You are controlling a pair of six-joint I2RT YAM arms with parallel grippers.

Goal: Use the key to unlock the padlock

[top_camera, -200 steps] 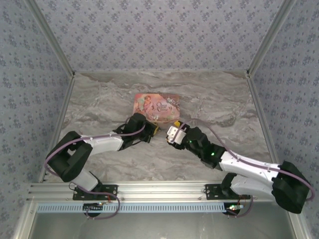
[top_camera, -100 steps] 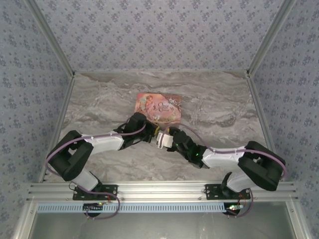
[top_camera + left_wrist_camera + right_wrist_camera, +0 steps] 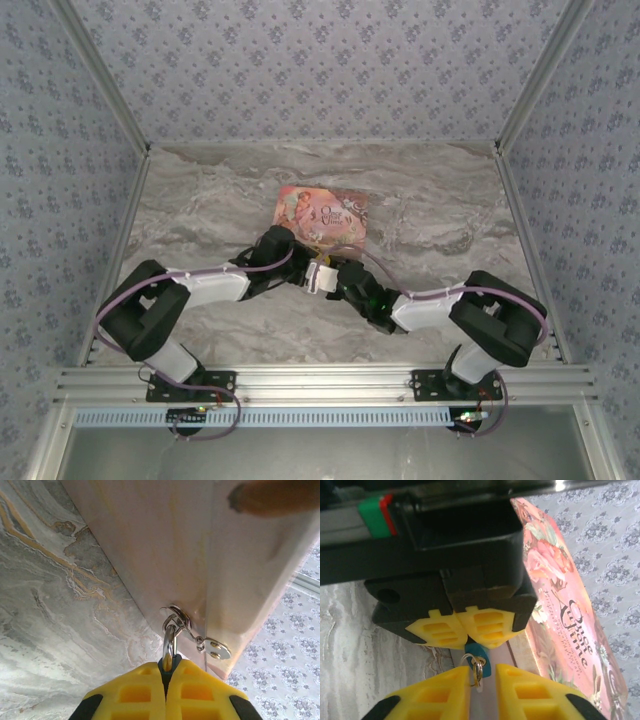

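My left gripper [image 3: 167, 672] is shut on the padlock [image 3: 170, 664]. Its dark blue body is pinched between the yellow fingers, and its silvery shackle [image 3: 169, 645] passes through the metal hasp [image 3: 210, 649] on the pink box [image 3: 165, 540]. In the right wrist view the blue padlock [image 3: 481, 656] pokes out under the left gripper's fingers [image 3: 490, 625]. The key's ring [image 3: 477, 672] hangs from its keyhole, and the key blade itself is hidden. My right gripper [image 3: 483, 676] is open, one finger on each side of the ring. From above, both grippers [image 3: 312, 268] [image 3: 322, 278] meet just below the pink box [image 3: 322, 213].
The pink box [image 3: 560, 595] lies flat on the marble table [image 3: 200, 210], tight against both grippers on their far side. Patterned walls enclose the table on three sides. Open tabletop lies to the left and right of the arms.
My right arm has swung left and folded in, bringing its gripper up against the left gripper and the padlock. The pink box has shifted slightly right. The left arm has barely moved.
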